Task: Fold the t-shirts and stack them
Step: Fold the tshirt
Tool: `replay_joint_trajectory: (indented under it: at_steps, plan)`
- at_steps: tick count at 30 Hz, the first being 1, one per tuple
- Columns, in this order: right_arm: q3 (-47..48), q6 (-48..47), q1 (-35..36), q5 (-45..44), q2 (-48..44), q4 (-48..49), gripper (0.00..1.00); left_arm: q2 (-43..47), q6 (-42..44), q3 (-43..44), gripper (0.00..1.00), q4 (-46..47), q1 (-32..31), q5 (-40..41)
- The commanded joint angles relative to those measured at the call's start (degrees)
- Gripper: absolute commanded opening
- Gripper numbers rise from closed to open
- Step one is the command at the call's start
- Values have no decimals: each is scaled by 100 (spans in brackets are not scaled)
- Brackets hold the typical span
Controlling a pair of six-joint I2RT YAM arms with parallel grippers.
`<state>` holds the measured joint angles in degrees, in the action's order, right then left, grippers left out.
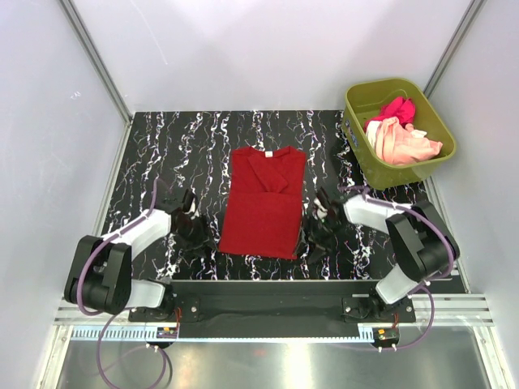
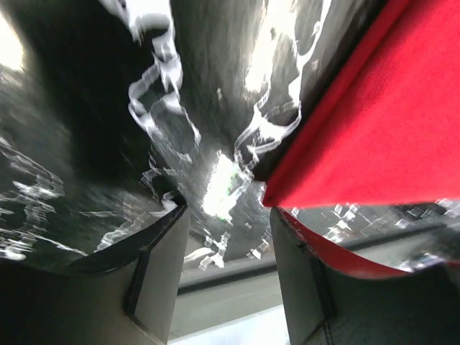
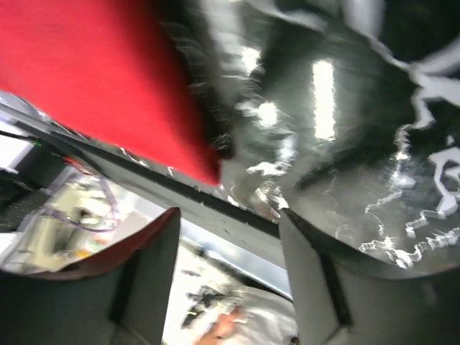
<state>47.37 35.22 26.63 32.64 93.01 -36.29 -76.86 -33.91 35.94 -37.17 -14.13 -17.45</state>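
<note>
A deep red t-shirt [image 1: 263, 203] lies flat in the middle of the black marbled table, its sleeves folded in over the body. My left gripper [image 1: 197, 237] is open and empty, low at the shirt's near left corner; that corner [image 2: 374, 129] shows just past the fingertips. My right gripper [image 1: 312, 241] is open and empty, low at the shirt's near right corner [image 3: 108, 79]. A magenta-pink t-shirt [image 1: 391, 109] and a pale peach t-shirt [image 1: 405, 143] lie crumpled in the olive-green tub [image 1: 357, 101].
The tub stands at the table's far right corner. White walls enclose the table on three sides. The table's front edge [image 1: 268, 284] runs just behind both grippers.
</note>
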Motion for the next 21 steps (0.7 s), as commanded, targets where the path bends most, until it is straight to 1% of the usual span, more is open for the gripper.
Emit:
replay_joint_trajectory:
  at_steps: [1,4,7,10,12,14,15,18,21]
  plan:
    - [-893,1353,-62,681,-450,1866,63,101,-616,-219,56,613,7,-258]
    - [-1422,2048,-62,691,-591,2668,61,145,-853,-395,56,772,7,-233]
    - [-1818,2655,-62,507,-758,3170,60,171,-1151,-518,56,834,7,-206]
    - [-2030,2937,-44,182,-977,3225,59,189,-1547,-667,54,860,7,-118]
    - [-2284,3200,-44,-81,-1153,3365,56,250,-1767,-755,54,904,-2,5]
    - [-2460,3524,-35,-161,-1224,3777,54,277,-1882,-887,53,966,-2,66]
    - [-2574,3605,-44,-223,-1241,3874,50,268,-1952,-905,51,957,-11,84]
    - [-2689,3737,-27,-398,-1408,3884,47,215,-2075,-1019,49,975,-28,119]
    - [-2681,3764,-35,-618,-1637,3657,45,215,-2172,-1133,49,957,-37,216]
